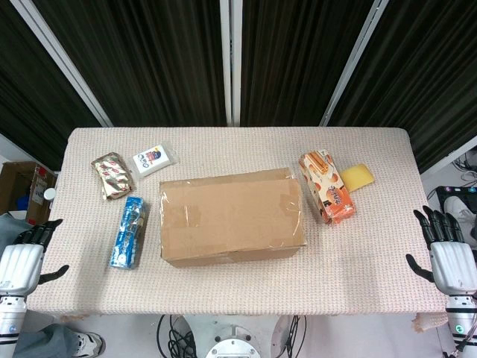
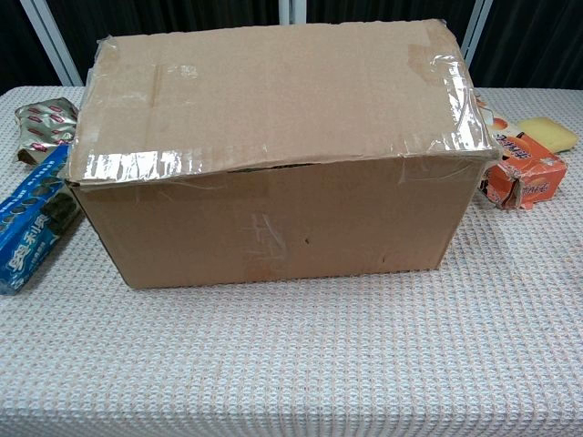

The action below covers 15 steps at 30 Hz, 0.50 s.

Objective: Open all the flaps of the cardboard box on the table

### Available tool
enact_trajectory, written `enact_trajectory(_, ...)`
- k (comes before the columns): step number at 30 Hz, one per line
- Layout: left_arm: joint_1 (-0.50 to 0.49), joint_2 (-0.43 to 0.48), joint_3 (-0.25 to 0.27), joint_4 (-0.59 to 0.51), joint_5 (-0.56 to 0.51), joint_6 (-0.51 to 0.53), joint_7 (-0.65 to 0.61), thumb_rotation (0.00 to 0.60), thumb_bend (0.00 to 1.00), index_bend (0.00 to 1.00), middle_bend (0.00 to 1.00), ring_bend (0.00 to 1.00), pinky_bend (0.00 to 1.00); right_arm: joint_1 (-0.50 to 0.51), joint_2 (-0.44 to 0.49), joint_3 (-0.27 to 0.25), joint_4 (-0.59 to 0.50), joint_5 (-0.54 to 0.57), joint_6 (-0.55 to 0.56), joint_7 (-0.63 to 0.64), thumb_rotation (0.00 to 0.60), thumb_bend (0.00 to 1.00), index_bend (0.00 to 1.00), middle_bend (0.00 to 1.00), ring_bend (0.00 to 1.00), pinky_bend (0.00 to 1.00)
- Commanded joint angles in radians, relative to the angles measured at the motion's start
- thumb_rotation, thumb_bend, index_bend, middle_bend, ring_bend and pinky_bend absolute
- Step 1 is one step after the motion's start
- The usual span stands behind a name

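In the head view the left hand (image 1: 21,257) and right hand (image 1: 449,252) sit at the near corners, their arms cut off by the bottom edge. In the chest view neither hand shows, and the cardboard box (image 2: 273,146) hides most of the desk (image 2: 301,364) behind it. The blue packet (image 2: 27,232) runs off the left edge, the brown packet (image 2: 41,123) and orange packet (image 2: 524,168) are partly covered by the box, and the blue packet's large white print can be read
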<state>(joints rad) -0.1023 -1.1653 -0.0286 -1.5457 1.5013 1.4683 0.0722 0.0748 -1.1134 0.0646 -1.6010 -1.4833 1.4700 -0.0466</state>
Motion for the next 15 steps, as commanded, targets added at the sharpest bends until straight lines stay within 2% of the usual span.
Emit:
enact_trajectory(1,-0.002,-0.002,-0.002,0.0,-0.001,0.0,0.0,0.6,0.0,0.13,0.18,0.19,0.28,0.007,-0.003,0.002,0.001,0.003,-0.011,-0.007,0.6,0.18,0.0,0.0,0.0,0.0)
enact_trajectory(11,-0.007,0.006,-0.006,-0.025,0.011,0.005,0.004,0.6,0.0,0.13,0.18,0.19,0.28,0.015,0.002,0.004,0.007,-0.002,-0.018,0.006,0.6,0.18,0.0,0.0,0.0,0.0)
enact_trajectory(15,-0.023,0.033,-0.018,-0.053,0.03,0.007,-0.031,0.6,0.05,0.13,0.18,0.19,0.28,0.016,0.005,0.007,0.013,-0.006,-0.013,0.017,0.6,0.18,0.0,0.0,0.0,0.0)
